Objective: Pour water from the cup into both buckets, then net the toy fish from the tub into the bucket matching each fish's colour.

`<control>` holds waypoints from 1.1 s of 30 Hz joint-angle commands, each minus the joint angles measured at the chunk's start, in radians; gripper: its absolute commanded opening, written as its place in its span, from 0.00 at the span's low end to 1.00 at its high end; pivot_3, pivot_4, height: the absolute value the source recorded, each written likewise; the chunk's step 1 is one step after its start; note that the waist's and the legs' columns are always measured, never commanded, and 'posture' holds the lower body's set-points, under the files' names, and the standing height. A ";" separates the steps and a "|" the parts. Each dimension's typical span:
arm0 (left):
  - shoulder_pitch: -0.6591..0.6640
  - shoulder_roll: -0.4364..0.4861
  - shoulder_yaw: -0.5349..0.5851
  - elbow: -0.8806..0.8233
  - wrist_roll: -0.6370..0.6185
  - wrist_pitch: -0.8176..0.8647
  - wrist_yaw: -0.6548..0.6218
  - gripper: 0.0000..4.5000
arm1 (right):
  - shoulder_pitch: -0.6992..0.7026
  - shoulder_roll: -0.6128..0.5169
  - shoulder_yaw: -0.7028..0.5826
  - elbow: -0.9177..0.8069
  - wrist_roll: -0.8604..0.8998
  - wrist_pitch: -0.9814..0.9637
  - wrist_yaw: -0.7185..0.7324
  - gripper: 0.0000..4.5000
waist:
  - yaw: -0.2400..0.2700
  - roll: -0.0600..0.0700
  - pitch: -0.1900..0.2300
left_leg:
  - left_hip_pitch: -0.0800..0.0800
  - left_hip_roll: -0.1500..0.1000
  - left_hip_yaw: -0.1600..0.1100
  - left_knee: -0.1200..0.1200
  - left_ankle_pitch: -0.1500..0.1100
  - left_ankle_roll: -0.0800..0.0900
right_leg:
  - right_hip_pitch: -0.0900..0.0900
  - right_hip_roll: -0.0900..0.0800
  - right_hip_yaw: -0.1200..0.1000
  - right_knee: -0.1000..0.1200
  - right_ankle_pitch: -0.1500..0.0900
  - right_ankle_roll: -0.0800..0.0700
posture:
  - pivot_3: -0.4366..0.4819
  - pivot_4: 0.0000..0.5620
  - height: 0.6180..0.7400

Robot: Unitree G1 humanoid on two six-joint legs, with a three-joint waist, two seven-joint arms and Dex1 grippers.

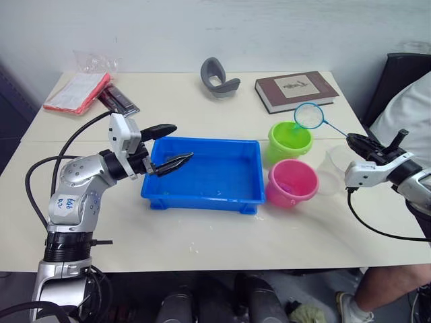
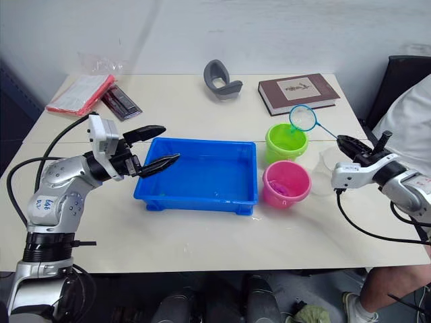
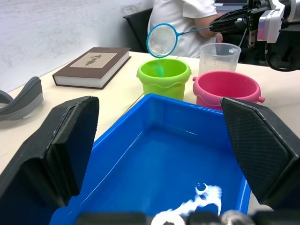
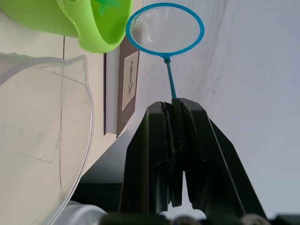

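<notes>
Our right gripper is clamped on the net, its hoop out ahead above the green bucket; we judge a fish is being tipped in. Next, back to the tub, beneath our spread-fingered left gripper.

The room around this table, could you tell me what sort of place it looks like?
Probably an office or lab set up for robot trials, though that is a guess. A pale table stands against a plain wall, a book lies on it, and a person sits close by on a dark chair.
</notes>
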 commanded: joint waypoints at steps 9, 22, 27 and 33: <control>0.055 0.072 0.081 -0.036 -0.018 -0.031 -0.026 0.99 | -0.019 0.117 -0.067 -0.288 0.731 0.227 0.566 0.00 | -0.011 0.000 0.000 | 0.003 0.001 0.001 0.000 0.000 0.000 | 0.002 0.002 0.000 0.000 0.000 0.000 | 0.48 0.27 1.00; 0.248 0.409 0.173 0.171 0.025 -0.062 -0.334 0.99 | -0.155 0.231 0.185 -0.706 0.973 0.975 1.109 0.00 | 0.000 0.000 0.000 | 0.003 0.002 -0.001 0.000 -0.004 0.003 | 0.001 -0.006 -0.004 0.001 -0.001 -0.003 | 0.48 0.27 1.00; 0.277 0.457 0.173 0.206 0.037 -0.068 -0.382 0.99 | -0.228 0.317 0.303 -0.651 0.833 1.069 1.130 0.00 | -0.002 0.000 0.000 | 0.002 0.001 0.000 0.000 -0.004 0.003 | -0.001 -0.006 -0.010 0.002 -0.002 -0.003 | 0.48 0.27 1.00; 0.339 0.458 0.207 0.170 0.037 -0.073 -0.376 0.99 | -0.349 0.429 0.429 -0.526 0.655 1.060 1.164 0.00 | -0.006 0.000 0.000 | -0.007 -0.001 0.003 0.001 -0.004 0.003 | -0.012 -0.004 -0.009 0.008 -0.002 -0.003 | 0.48 0.27 1.00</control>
